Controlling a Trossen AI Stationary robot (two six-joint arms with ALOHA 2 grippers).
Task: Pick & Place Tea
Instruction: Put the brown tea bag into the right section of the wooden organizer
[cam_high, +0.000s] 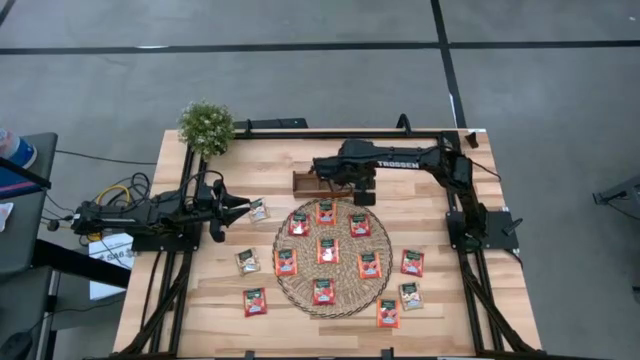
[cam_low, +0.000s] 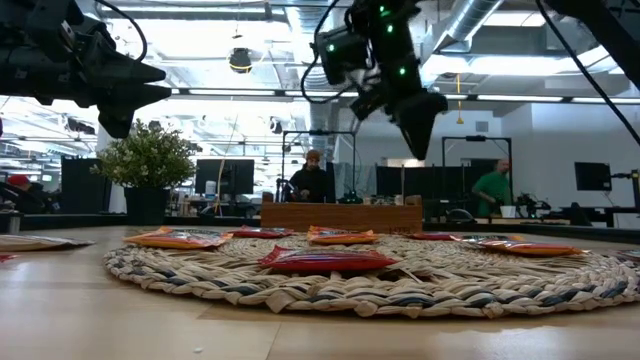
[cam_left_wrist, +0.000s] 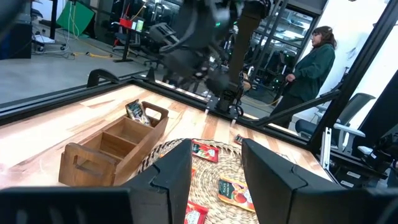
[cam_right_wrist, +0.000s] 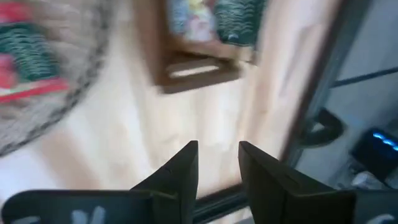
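From above, my right arm reaches across the far side of the worktop (cam_high: 200, 300), and my right end effector (cam_high: 364, 194) hangs beside the brown wooden tray (cam_high: 305, 181), at the far edge of the round woven mat (cam_high: 345, 300). My left arm lies along the left side, with my left end effector (cam_high: 240, 206) pointing at a pale sachet (cam_high: 259, 210) just in front of it. The red-orange tea sachets (cam_high: 327, 250) lie flat on the mat, and more sit on the bare wood around it.

At worktop level, my right end effector (cam_low: 418, 115) hangs tilted well above the mat (cam_low: 420, 285) and carries nothing, while my left end effector (cam_low: 125, 85) hovers at upper left. Red sachets (cam_low: 325, 260) lie on the weave, the tray (cam_low: 340, 216) stands behind them, and people show in the room beyond.

My left wrist view shows my own fingers (cam_left_wrist: 177, 171) spread apart and empty. It shows sachets (cam_left_wrist: 137, 112) standing in the tray's (cam_left_wrist: 93, 158) far end compartment, with a person in a dark green top past the worktop.

My right wrist view, blurred, shows my fingers (cam_right_wrist: 183, 165) slightly parted with nothing between them, above bare wood near the tray (cam_right_wrist: 193, 65), which holds sachets (cam_right_wrist: 239, 18).
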